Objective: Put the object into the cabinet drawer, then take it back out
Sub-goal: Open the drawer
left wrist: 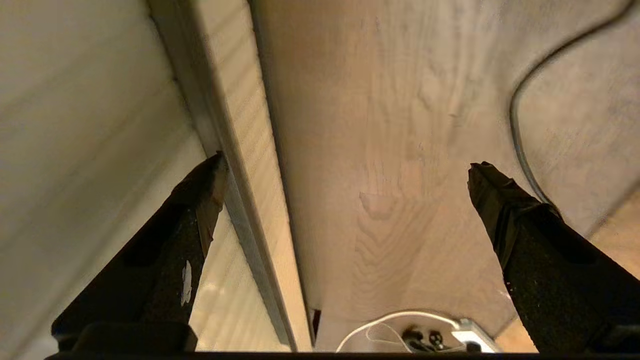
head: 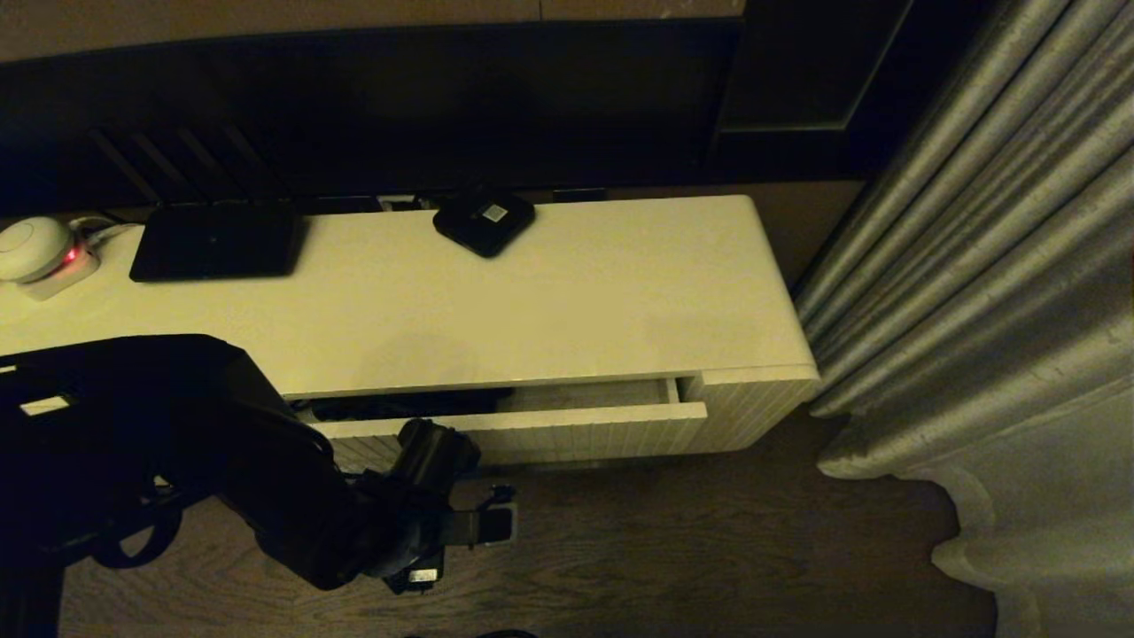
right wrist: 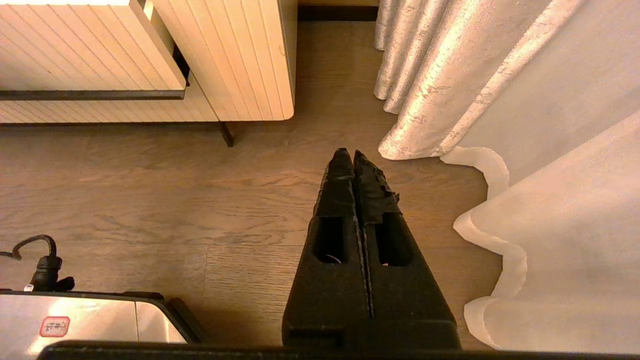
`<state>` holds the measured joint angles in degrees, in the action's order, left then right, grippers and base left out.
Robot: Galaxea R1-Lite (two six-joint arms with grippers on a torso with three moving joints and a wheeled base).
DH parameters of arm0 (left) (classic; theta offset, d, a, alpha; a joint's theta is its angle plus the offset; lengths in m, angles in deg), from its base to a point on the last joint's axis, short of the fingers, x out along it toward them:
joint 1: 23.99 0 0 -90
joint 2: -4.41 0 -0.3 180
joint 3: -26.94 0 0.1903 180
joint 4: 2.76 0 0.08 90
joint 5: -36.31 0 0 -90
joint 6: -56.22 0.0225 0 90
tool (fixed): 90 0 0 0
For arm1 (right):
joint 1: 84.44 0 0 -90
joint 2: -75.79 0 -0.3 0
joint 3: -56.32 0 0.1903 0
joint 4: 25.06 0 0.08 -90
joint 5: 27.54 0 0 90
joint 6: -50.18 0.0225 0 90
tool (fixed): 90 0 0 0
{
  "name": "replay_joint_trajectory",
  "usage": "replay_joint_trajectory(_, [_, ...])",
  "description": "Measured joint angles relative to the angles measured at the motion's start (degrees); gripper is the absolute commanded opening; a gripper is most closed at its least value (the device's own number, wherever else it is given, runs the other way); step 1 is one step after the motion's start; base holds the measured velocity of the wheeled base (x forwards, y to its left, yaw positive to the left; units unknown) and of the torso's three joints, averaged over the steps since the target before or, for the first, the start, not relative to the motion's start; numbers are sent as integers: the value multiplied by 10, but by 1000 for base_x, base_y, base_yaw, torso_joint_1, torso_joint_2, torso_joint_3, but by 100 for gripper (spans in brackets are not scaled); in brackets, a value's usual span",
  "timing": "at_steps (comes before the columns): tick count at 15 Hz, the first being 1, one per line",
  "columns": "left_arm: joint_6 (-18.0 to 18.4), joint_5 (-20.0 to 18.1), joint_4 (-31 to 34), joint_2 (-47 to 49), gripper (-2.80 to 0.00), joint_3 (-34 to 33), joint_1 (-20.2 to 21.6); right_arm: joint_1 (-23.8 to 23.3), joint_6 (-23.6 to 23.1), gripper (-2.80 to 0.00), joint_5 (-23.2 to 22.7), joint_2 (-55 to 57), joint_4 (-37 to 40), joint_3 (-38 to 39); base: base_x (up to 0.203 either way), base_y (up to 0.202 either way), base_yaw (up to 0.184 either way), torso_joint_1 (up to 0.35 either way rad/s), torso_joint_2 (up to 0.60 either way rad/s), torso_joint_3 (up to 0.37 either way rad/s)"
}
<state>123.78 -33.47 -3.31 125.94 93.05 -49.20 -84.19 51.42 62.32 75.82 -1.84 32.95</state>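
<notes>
The cabinet drawer is pulled partly out, showing its cream ribbed front and thin dark bar handle. A black bunched shape, the umbrella, lies in the drawer's left part, mostly hidden under the cabinet top. My left gripper is low against the drawer front's left portion. It is open wide, one fingertip resting beside the handle bar, the other out over the floor, nothing held. My right gripper is shut and empty above the floor near the curtain, out of the head view.
On the cabinet top sit a flat black device, a small black box with a white sticker and a white round gadget. A grey curtain hangs to the right. The robot's base stands on the wooden floor.
</notes>
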Motion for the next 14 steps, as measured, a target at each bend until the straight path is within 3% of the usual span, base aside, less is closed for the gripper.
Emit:
replay_joint_trajectory(7, [-6, -1, -14, -19, 0, -41, -17, 0, 0, -280, 0, 0, 0, 0, 0, 0, 0, 0, 0, 0])
replay_joint_trajectory(13, [-4, 0, -98, -50, 0, -77, -22, 0, 0, -280, 0, 0, 0, 0, 0, 0, 0, 0, 0, 0])
replay_joint_trajectory(14, [-2, 0, -97, -60, -280, -87, -22, 0, 0, -280, 0, 0, 0, 0, 0, 0, 0, 0, 0, 0])
